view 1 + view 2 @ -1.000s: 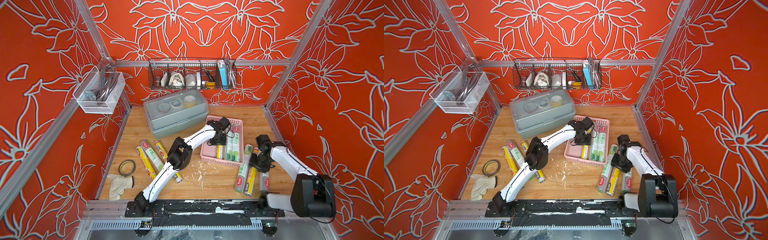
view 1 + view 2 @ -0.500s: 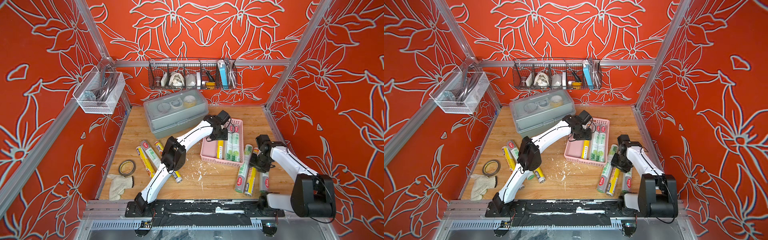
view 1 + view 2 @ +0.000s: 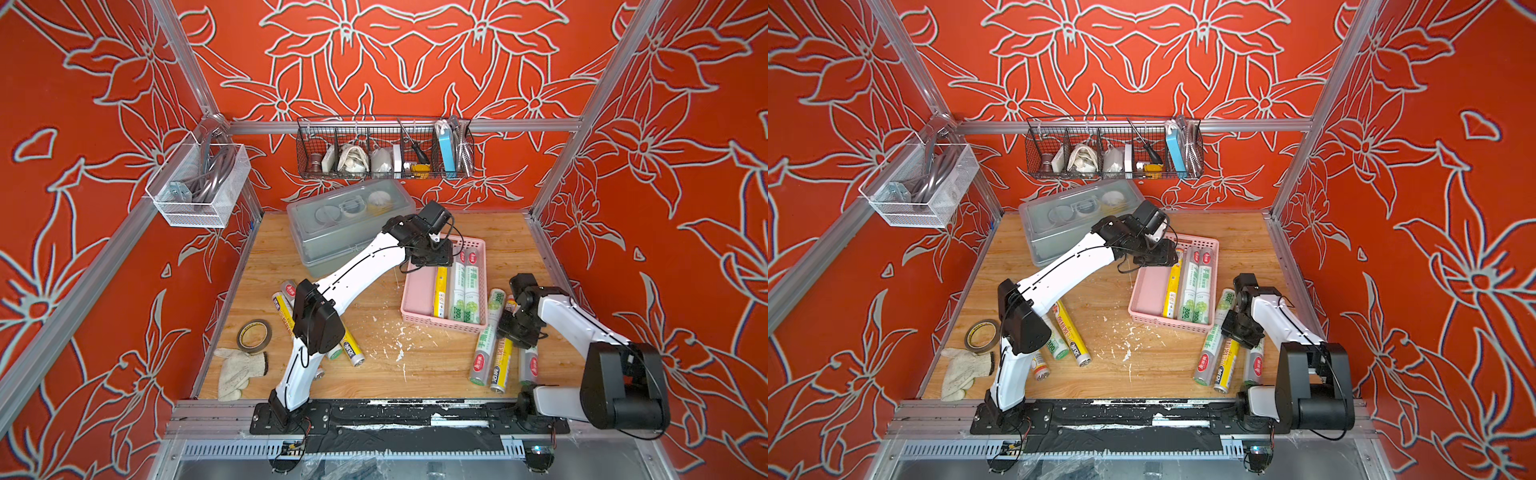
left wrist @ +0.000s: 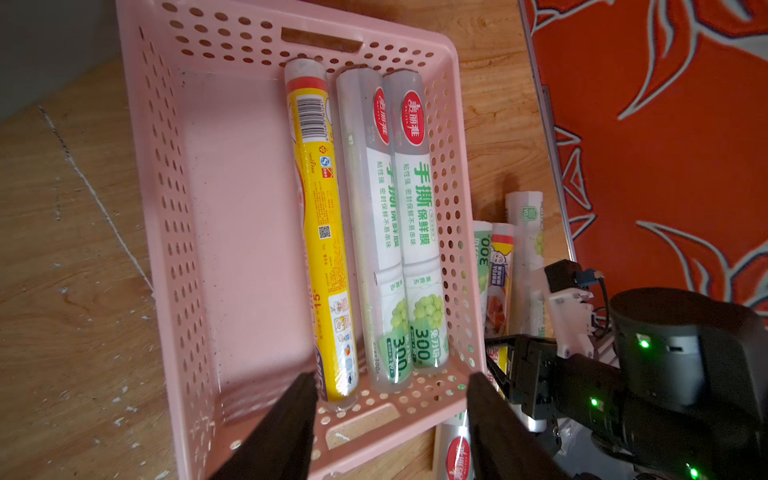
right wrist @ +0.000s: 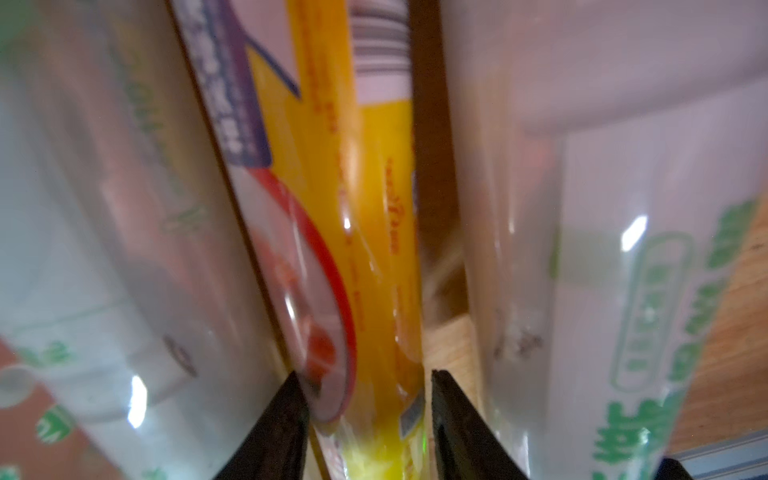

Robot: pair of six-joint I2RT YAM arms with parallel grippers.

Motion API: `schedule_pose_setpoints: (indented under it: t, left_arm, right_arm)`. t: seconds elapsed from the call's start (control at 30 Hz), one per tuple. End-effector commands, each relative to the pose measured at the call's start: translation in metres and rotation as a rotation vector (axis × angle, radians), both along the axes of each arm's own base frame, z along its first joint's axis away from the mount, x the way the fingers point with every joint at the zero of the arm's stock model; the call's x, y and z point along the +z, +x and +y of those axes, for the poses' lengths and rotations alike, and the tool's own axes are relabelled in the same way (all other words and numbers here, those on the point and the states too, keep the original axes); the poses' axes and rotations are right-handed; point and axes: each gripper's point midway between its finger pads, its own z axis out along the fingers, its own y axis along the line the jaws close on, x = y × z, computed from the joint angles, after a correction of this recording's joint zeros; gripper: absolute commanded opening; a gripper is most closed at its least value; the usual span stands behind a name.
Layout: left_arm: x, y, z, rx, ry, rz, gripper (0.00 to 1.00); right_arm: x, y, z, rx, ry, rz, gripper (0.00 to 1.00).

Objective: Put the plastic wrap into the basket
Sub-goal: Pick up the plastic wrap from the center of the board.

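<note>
Three rolls of plastic wrap [image 3: 457, 286] lie side by side in the pink basket [image 3: 417, 291]: one yellow, two white-green, packed toward its wall nearer the right arm. Left gripper [image 4: 390, 378] hangs over the basket's end away from the robot base, jaws apart, empty. Just outside the basket, right gripper [image 5: 365, 374] straddles a loose yellow roll [image 3: 500, 365]; whether it is clamped, cannot tell.

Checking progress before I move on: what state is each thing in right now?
pink basket: three rolls lying flat inside, room left.
left gripper: open, empty, above the basket.
right gripper: straddling a yellow roll on the table; grip unclear.
other loose rolls: lying on the table, outside the basket.
grey box: lid on.
</note>
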Motion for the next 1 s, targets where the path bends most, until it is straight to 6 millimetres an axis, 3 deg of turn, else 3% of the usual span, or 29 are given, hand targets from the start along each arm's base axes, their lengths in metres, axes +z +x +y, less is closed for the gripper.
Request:
schedule_pose_setpoints:
  t: [0.0,0.33,0.53,0.73,0.97]
  left_arm:
    - [0.013,-0.001,0.006,-0.001,-0.015,-0.035,0.59]
    - [0.015,-0.004,0.013,0.010,-0.013,-0.035,0.59]
    - [0.016,-0.004,0.017,0.021,-0.014,-0.031,0.59]
    - [0.019,-0.005,0.022,0.030,-0.016,-0.035,0.59]
    - [0.030,-0.008,0.031,0.051,-0.026,-0.043,0.59]
  right_arm:
    - [-0.008,-0.002,-0.002,-0.015,0.000,0.016,0.47]
    - [-0.016,0.000,-0.004,-0.002,-0.014,0.029,0.43]
    - [-0.009,0.000,-0.004,0.001,-0.012,0.014,0.38]
    - [0.008,0.003,-0.006,0.015,-0.028,0.000,0.31]
    - [0.050,0.004,-0.013,0.036,-0.067,-0.055,0.27]
